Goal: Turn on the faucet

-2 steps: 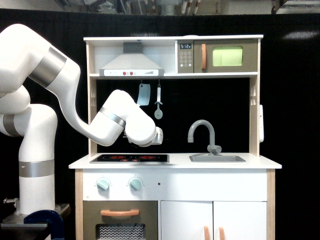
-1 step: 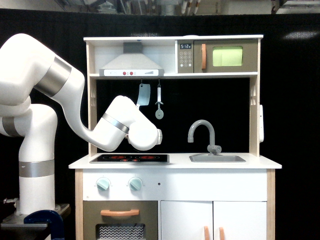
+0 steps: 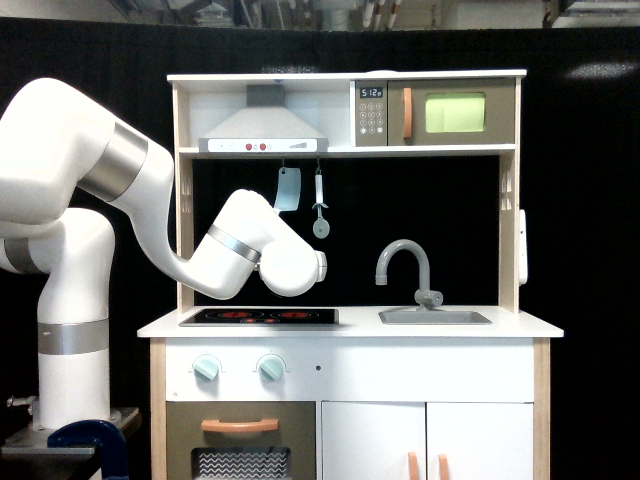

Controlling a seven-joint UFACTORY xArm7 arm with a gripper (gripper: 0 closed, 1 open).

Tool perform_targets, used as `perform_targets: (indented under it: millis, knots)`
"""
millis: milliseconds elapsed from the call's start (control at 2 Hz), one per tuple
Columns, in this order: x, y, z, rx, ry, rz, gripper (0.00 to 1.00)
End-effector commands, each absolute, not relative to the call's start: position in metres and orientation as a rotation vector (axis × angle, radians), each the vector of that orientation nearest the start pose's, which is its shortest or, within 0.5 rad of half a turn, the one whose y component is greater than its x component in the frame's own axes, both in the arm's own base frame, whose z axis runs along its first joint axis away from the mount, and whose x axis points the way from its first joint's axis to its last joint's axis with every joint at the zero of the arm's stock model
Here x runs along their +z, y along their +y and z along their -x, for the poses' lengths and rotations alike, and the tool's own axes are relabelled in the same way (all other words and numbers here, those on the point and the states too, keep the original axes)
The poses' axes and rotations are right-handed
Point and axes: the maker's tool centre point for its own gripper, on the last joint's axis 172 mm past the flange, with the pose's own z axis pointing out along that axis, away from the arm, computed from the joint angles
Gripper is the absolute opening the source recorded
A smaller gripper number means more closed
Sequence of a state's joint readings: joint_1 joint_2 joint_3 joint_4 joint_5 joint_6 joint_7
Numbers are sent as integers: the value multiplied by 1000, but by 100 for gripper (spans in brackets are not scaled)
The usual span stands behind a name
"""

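The faucet is standing at the back edge of the sink, its grey gooseneck spout arching toward the exterior view's left and its small lever sitting at its base on the exterior view's right side. The sink is lying set into the white bench of the toy kitchen, to the exterior view's right of the faucet's spout mouth.

The white arm is reaching in from the exterior view's left of the faucet, its wrist end hanging above the black hob, well apart from the faucet and touching nothing on the bench. The pincer is not showing clearly; only the rounded end of the wrist is facing the faucet, so I cannot tell whether it is spread or pressed together.

Above and to the exterior view's left of the faucet, a toy cleaver and a second utensil are hanging from the shelf under the range hood. A microwave is sitting on the shelf directly above the faucet. Two mint-green knobs are sitting on the front panel below the hob, lower than the faucet.
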State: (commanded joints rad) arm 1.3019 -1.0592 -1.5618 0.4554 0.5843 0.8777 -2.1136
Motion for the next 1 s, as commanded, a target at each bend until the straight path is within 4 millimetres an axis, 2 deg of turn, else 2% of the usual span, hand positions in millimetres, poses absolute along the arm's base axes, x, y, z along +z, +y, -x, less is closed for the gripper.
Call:
perform_targets:
  millis: [500, 1000]
  knots:
    - [230, 224, -339, -1152, -1257, 1225, 100]
    - [225, 288, -361, -1152, -1257, 1225, 100]
